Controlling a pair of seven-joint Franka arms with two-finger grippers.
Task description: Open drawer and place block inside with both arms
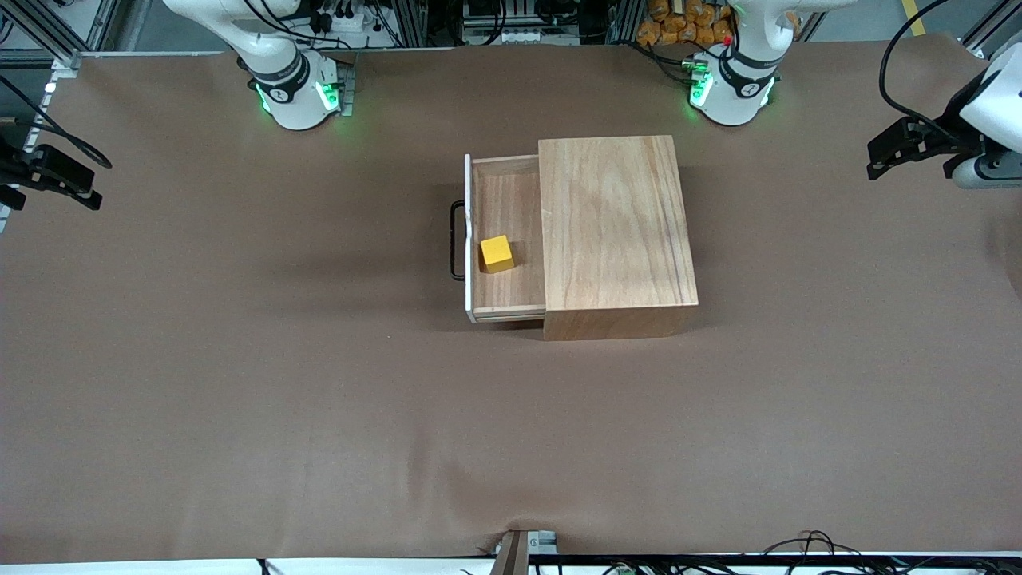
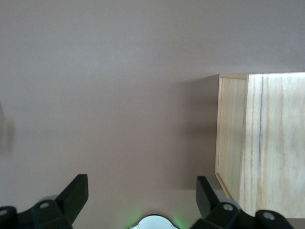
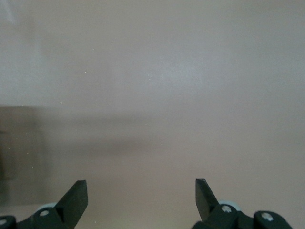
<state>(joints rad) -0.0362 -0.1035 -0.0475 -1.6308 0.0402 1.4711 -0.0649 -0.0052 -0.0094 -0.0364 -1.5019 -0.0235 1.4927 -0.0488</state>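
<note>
Brown table covering [image 1: 239,399] is bare around the wooden box [image 1: 615,231]; the yellow block [image 1: 497,253], judged light and rigid, lies in the open drawer [image 1: 505,239]. Both the left gripper [image 2: 140,195] and the right gripper [image 3: 140,193] are held with fingers apart over the table ends.

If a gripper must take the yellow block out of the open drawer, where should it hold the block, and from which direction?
Probably from straight above, closing on two opposite flat sides of the block. It rests on the floor of the open drawer, close to the front panel, so a sideways approach looks blocked. Turning the fingers so that neither drops between block and panel seems safer.
</note>
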